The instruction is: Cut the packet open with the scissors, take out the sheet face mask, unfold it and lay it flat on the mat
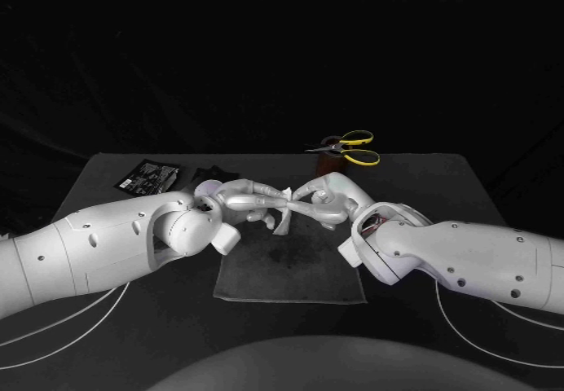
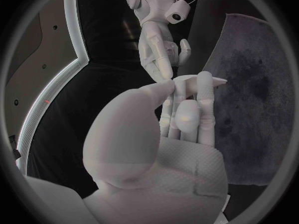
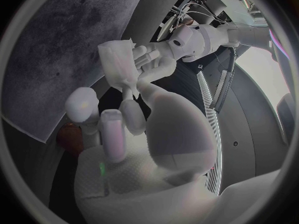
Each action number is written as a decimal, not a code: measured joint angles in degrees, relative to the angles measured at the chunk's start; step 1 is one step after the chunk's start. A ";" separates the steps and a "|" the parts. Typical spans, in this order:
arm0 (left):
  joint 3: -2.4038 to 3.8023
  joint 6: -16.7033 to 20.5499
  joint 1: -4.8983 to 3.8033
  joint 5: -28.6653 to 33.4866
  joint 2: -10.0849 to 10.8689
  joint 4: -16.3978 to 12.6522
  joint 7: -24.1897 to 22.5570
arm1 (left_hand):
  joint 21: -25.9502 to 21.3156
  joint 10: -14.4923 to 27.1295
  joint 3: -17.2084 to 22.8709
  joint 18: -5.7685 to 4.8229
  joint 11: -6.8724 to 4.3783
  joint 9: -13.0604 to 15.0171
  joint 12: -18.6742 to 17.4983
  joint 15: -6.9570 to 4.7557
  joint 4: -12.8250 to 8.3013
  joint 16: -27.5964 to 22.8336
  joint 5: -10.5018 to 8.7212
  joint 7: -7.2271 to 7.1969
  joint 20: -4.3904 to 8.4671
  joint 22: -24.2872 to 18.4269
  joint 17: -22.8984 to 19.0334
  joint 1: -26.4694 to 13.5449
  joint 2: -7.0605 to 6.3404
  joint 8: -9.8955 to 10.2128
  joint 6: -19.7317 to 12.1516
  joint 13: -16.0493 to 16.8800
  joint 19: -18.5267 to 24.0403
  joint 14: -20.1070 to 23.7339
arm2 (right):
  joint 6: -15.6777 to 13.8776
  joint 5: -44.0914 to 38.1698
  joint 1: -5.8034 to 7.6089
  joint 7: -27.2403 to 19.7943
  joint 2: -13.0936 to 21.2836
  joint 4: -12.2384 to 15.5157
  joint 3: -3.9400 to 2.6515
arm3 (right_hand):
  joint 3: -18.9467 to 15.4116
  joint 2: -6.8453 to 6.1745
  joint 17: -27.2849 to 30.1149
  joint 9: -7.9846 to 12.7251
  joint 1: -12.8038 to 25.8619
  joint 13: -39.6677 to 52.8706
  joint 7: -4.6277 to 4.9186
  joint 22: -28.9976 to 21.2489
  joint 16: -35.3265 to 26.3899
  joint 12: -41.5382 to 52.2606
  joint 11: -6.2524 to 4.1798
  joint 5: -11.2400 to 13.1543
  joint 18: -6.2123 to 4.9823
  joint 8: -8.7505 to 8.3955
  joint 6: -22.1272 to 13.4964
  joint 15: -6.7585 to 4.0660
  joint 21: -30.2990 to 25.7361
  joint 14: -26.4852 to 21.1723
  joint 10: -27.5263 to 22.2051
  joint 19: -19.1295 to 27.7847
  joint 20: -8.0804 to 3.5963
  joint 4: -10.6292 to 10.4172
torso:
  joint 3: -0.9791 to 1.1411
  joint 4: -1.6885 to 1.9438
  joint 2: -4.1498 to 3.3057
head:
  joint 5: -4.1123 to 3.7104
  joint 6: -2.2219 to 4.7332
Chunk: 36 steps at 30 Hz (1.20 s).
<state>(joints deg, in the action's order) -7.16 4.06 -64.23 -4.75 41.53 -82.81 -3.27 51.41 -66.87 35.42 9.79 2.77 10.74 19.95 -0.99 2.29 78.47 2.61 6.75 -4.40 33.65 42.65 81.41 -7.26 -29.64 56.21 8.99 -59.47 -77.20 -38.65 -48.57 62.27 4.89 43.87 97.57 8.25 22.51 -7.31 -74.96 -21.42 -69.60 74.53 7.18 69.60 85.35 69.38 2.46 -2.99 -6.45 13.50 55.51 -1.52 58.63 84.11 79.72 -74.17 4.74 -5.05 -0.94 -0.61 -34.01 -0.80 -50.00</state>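
Left hand (image 1: 244,199) and right hand (image 1: 332,198) are both pinching the folded white sheet mask (image 1: 282,216), which is hanging between them just above the mat's (image 1: 288,277) far edge. Black packet (image 1: 149,173) is lying beyond the mat's far left corner. Scissors (image 1: 350,147) are lying flat behind the mat.

Pale print on the packet (image 1: 153,174) is unreadable.

The mat (image 1: 288,273) presents as matt grey cloth, mottled; the tabletop (image 1: 447,175) as matt black. The scissors (image 1: 350,148) carry glossy yellow plastic handles. The sheet face mask (image 1: 284,217) is thin, white, limp.
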 measured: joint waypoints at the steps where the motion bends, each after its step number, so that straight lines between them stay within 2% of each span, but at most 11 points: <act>1: 0.00 0.00 0.00 0.02 0.01 0.00 0.01 | 0.00 0.00 0.00 0.00 0.00 0.00 0.00 0.00 0.00 0.00 0.00 0.00 0.00 0.00 0.04 0.00 0.00 0.00 0.00 0.01 0.00 0.00 | 0.02 -0.03 0.00 0.00 -0.01 -0.02 0.00 | 0.04 0.30 0.00 0.00 -0.31 0.10 -0.06 0.01 0.00 0.00 0.00 0.00 0.01 -0.01 0.41 0.00 0.00 0.00 0.00 0.00 0.00 0.04 | 0.00 0.00 0.00 | 0.00 0.00; 4: 0.00 -0.01 0.00 0.07 0.03 -0.01 0.04 | 0.00 0.00 0.00 -0.02 0.00 0.02 0.00 0.00 0.00 0.00 0.00 -0.01 0.00 -0.01 0.11 0.00 0.00 0.00 0.00 0.05 0.00 0.00 | 0.04 -0.09 0.01 -0.01 -0.05 -0.06 0.00 | 1.21 2.17 0.00 -0.10 -2.21 0.14 -0.61 0.14 0.00 0.01 0.00 0.03 0.02 0.24 1.19 0.00 0.00 0.00 0.00 0.10 -0.09 1.21 | 0.00 0.01 0.00 | 0.00 0.00; 8: 0.00 -0.13 0.00 0.15 0.03 -0.08 0.07 | 0.00 0.00 0.00 -0.04 0.00 1.70 0.00 0.00 0.00 0.00 0.00 -0.01 0.00 -0.01 0.01 -0.31 -0.31 0.00 0.00 0.05 0.00 0.00 | 0.03 -0.15 0.01 -0.11 -0.12 -0.21 0.00 | 3.27 3.82 0.00 -0.66 -5.09 0.90 -1.38 0.46 0.04 1.05 -0.76 0.03 0.31 1.83 3.23 -0.56 0.00 -0.28 0.36 0.19 -0.24 3.26 | 0.00 0.01 0.01 | 0.01 0.00; 11: 0.00 -0.28 0.00 0.19 0.00 -0.13 0.08 | 0.00 -0.01 0.00 -0.06 -0.01 2.01 0.00 0.01 0.00 0.00 0.00 -0.01 0.00 -0.01 -0.08 -0.31 -0.31 0.00 -0.01 0.05 0.00 0.00 | -0.01 -0.17 0.01 -0.29 -0.15 -0.39 0.00 | 4.68 4.71 0.01 -1.33 -6.10 0.55 -2.02 0.89 0.39 2.70 -1.06 0.04 0.33 3.06 4.23 -0.96 0.52 -0.27 0.65 -0.37 -0.80 4.67 | 0.00 0.01 0.01 | 0.00 0.00; 17: 0.02 -0.61 -0.02 0.23 0.00 -0.15 0.10 | 0.00 -0.21 0.00 -0.09 -0.21 2.01 -0.02 0.02 0.00 0.00 0.00 -0.01 0.00 -0.02 -0.10 -0.39 -0.39 0.00 -0.01 0.05 0.00 -0.02 | -0.12 -0.20 -0.01 -0.81 -0.21 -0.54 0.00 | 6.04 5.20 0.05 -2.26 -6.59 0.51 -2.37 1.58 0.68 4.79 -0.74 0.22 0.40 4.66 4.58 -1.27 1.17 -0.36 1.15 -0.82 -1.25 6.04 | 0.00 0.00 0.01 | -0.04 0.00; 22: 0.04 -0.80 -0.03 0.28 0.03 -0.16 0.11 | -0.01 -0.21 -0.01 -0.10 -0.21 2.03 -0.02 0.09 0.00 0.00 0.00 -0.01 0.00 0.03 -0.10 -0.39 -0.39 0.01 -0.01 0.04 0.00 -0.09 | -0.23 -0.20 -0.03 -1.26 -0.19 -0.61 0.02 | 6.65 5.35 0.06 -2.32 -6.58 0.51 -2.37 1.98 0.71 5.35 -0.82 0.27 0.71 5.37 4.58 -1.27 1.77 -0.36 1.29 -0.98 -1.41 6.36 | 0.00 0.00 0.01 | 0.00 -0.01; 29: 0.06 -0.88 -0.05 0.35 0.04 -0.19 0.11 | -0.01 -0.20 -0.01 -0.13 -0.20 2.04 -0.02 0.10 0.00 0.00 0.00 -0.02 0.00 0.03 -0.10 -0.39 -0.39 0.01 -0.01 0.03 0.00 -0.09 | -0.56 -0.17 -0.07 -1.93 -0.09 -0.61 0.04 | 7.89 5.86 0.05 -2.32 -5.98 0.49 -2.38 2.57 1.14 7.36 -0.66 0.50 0.76 5.60 4.57 -1.50 2.56 -0.36 2.06 -1.28 -1.70 7.03 | 0.02 0.00 0.01 | -0.01 -0.01; 36: 0.05 -0.89 -0.06 0.44 0.12 -0.19 0.11 | -0.02 -0.20 -0.01 -0.15 -0.20 2.05 -0.02 0.10 0.00 0.00 0.00 -0.03 0.00 0.03 -0.02 -0.46 -0.46 0.06 -0.02 0.03 0.00 -0.10 | -0.94 -0.15 -0.07 -2.79 0.26 -0.54 -0.03 | 9.53 5.57 0.04 -2.32 -4.18 0.28 -2.51 3.60 1.81 9.56 -1.90 0.42 0.79 5.73 4.64 -2.21 3.68 -0.09 3.45 -1.77 -2.20 7.91 | 0.04 0.00 0.01 | -0.14 -0.01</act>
<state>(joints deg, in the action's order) -7.11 3.18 -64.28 -4.31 41.65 -83.00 -3.16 51.39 -67.06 35.41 9.64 2.58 12.79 19.93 -0.89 2.29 78.47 2.61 6.72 -4.40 33.68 42.63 80.95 -7.72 -29.58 56.18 9.01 -59.47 -77.29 -39.59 -48.72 62.19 2.09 44.13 97.03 8.23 32.04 -1.74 -74.92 -23.74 -73.79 74.82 4.68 73.20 87.16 78.95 0.56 -2.57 -5.66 19.23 60.16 -3.73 62.31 84.02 83.17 -75.95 2.54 2.86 -0.90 -0.61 -34.00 -0.94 -50.00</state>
